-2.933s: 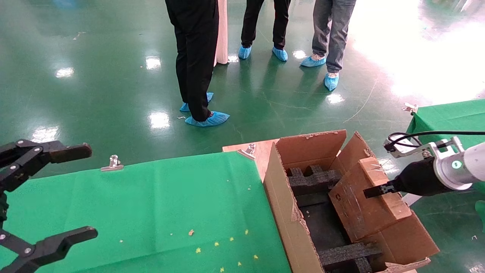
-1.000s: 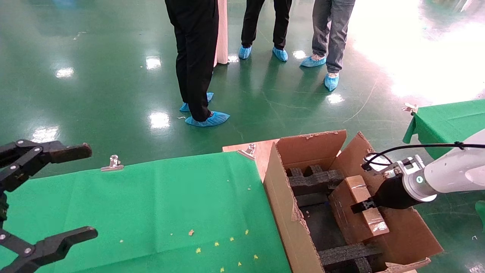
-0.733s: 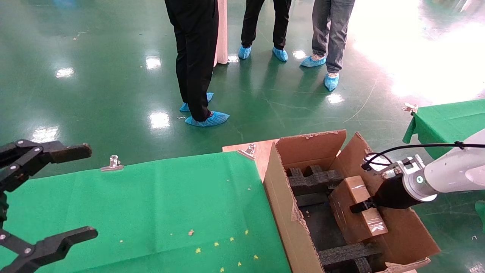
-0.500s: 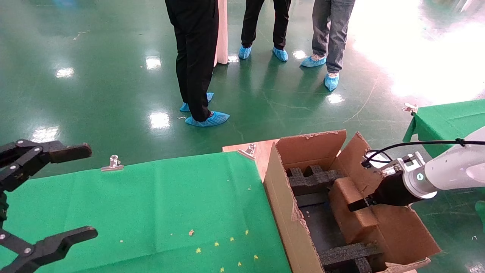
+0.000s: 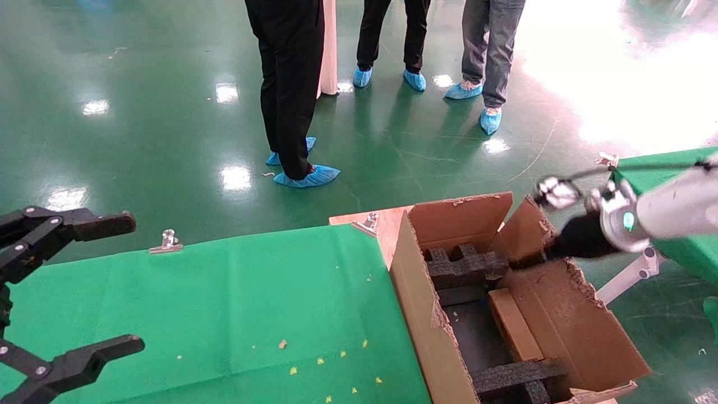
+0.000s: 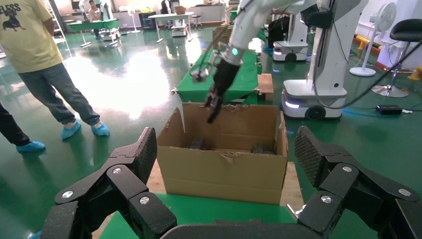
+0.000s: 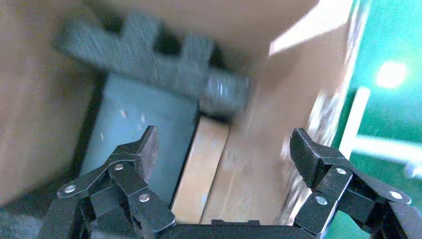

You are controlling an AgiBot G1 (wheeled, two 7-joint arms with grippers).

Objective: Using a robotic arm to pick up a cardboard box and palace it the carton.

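Note:
The small cardboard box [image 5: 507, 324] lies inside the large carton [image 5: 418, 297], on edge against its right wall, between the black foam inserts [image 5: 465, 268]. My right gripper [image 7: 225, 147] is open and empty, held above the carton with the box [image 7: 201, 169] below it. Its black wrist [image 5: 580, 241] shows above the carton's far right flap. In the left wrist view the right gripper [image 6: 215, 102] hangs over the carton [image 6: 224, 172]. My left gripper [image 5: 120, 286] is open and empty, parked over the left end of the green table; it also shows in its own wrist view [image 6: 226, 152].
The green-clothed table [image 5: 224, 303] lies left of the carton, with metal clips [image 5: 167, 241] on its far edge. A second green table [image 5: 667, 174] stands at the right. Three people [image 5: 291, 84] stand on the green floor beyond.
My right gripper has let go of the cardboard box and moved sideways away from it. The box has settled lower, against the carton's right wall. The left arm has not moved.

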